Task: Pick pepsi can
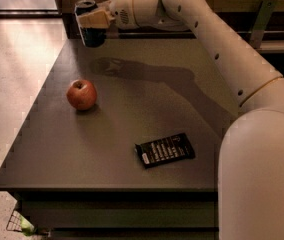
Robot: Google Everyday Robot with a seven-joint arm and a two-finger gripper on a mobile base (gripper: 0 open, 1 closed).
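Observation:
The pepsi can (89, 34) is a small dark can with a silver top rim, at the top left of the camera view. My gripper (93, 20) is shut on it, with a tan finger (98, 18) across its side. The can hangs upright in the air above the far left corner of the dark table (132, 104). Its shadow lies on the tabletop below and to the right. My white arm reaches in from the right across the far side of the table.
A red apple (81, 94) sits on the left part of the table. A flat black snack packet (165, 150) lies near the front right. Light floor runs along the table's left edge. A dark rail and bracket stand behind the table.

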